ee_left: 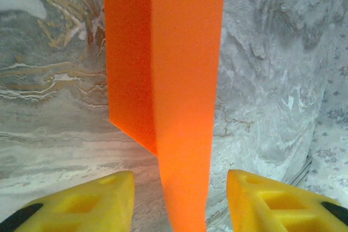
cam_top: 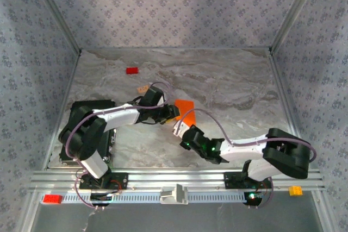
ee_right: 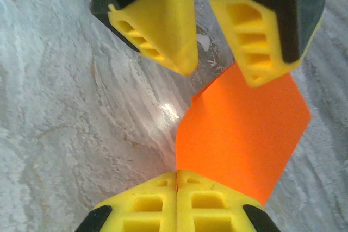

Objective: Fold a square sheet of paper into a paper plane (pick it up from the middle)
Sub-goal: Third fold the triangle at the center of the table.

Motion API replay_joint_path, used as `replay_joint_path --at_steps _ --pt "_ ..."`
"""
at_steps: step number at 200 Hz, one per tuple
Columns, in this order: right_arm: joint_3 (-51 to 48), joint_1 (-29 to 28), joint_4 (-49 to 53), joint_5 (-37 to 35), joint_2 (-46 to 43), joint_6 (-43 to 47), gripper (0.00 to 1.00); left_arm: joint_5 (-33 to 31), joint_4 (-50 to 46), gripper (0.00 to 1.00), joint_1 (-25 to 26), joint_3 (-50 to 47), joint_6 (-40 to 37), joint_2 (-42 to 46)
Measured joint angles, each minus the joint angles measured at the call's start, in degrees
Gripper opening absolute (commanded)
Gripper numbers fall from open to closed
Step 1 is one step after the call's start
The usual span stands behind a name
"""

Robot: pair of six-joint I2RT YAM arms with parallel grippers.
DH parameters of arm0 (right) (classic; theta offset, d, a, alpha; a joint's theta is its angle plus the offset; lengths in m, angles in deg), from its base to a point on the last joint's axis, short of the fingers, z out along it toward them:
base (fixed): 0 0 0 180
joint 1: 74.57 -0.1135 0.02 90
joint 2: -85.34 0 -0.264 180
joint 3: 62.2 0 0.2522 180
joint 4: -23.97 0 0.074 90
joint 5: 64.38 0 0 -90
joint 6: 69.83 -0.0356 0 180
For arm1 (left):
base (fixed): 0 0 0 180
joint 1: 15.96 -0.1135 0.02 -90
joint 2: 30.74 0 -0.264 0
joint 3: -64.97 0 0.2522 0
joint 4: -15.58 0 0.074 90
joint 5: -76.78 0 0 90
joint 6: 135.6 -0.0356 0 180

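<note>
The square sheet of paper [cam_top: 185, 108] is bright orange, folded and creased, and held up off the marble near the table's middle. My right gripper [ee_right: 176, 180] is shut on its lower edge, the two yellow pads pressed together with the paper [ee_right: 244, 129] rising from between them. My left gripper [ee_left: 179, 205] stands open around the narrow folded end of the paper [ee_left: 174, 80], its yellow fingers [ee_left: 103, 199] apart from the sheet on both sides. The right wrist view shows the left gripper [ee_right: 220, 74] above the sheet. From above, the left gripper [cam_top: 171, 113] and the right gripper [cam_top: 179, 129] meet at the paper.
A small red block [cam_top: 131, 70] and a small tan block [cam_top: 143, 88] lie on the marble table [cam_top: 228, 80] at the back left. Patterned walls close in three sides. A red brick [cam_top: 53, 198] and an orange brick [cam_top: 295, 190] sit on the front rail.
</note>
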Motion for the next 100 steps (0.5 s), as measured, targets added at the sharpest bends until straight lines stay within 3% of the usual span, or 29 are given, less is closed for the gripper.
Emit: replay_joint_path --at_steps 64,100 --pt "3.37 11.17 6.91 22.58 -2.12 -8.85 0.02 -3.58 -4.35 0.55 -4.13 -0.13 -2.12 5.6" --pt "5.07 15.15 8.31 34.51 -0.33 -13.55 0.02 -3.56 -5.33 0.47 -4.83 -0.15 -3.02 5.6"
